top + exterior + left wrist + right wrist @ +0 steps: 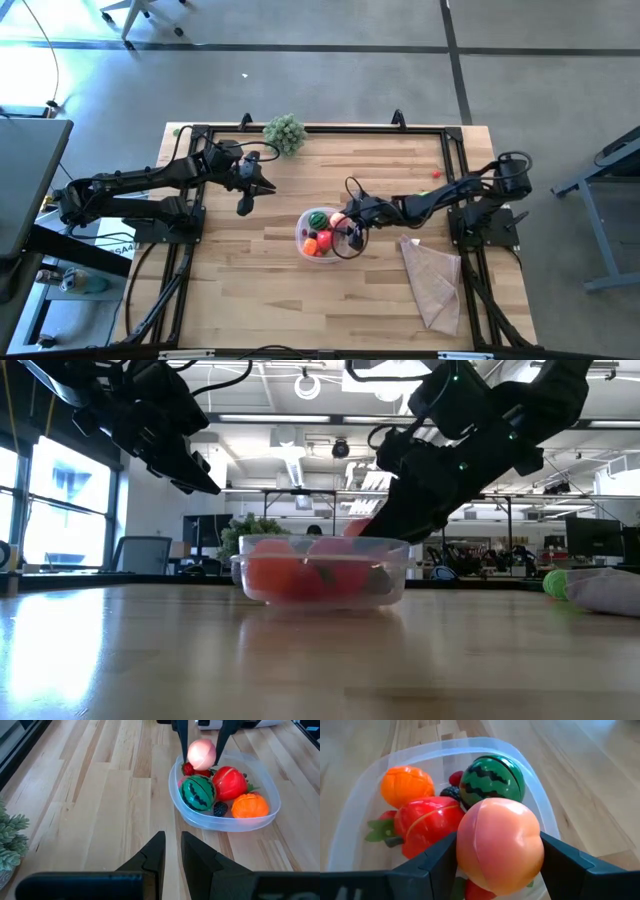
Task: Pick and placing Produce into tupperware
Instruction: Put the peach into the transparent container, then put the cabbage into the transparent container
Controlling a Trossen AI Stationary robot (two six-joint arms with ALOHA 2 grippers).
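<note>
The tupperware (322,232) is a round clear tub in the middle of the table. It holds a toy watermelon (198,793), a red tomato-like piece (229,782), an orange (249,806), a blackberry (220,809) and a strawberry (188,768). My right gripper (345,222) reaches in from the table's right and is shut on a pink peach (500,845) over the tub's right side. My left gripper (245,205) hovers shut, left of the tub and above the table, touching nothing. My right gripper pinches the peach by its two opposite sides (465,845) between its two fingers (427,865). The fingers slant down from the table's right side. The peach sits just above the tub's rim (360,528), over the other produce; whether it touches the pieces below, I cannot tell.
A bushy grey-green plant clump (284,132) stands at the far edge. A tan cloth (432,280) lies near the right arm's base. A small red piece (437,173) and a small green piece (420,196) lie on the wood right of the tub.
</note>
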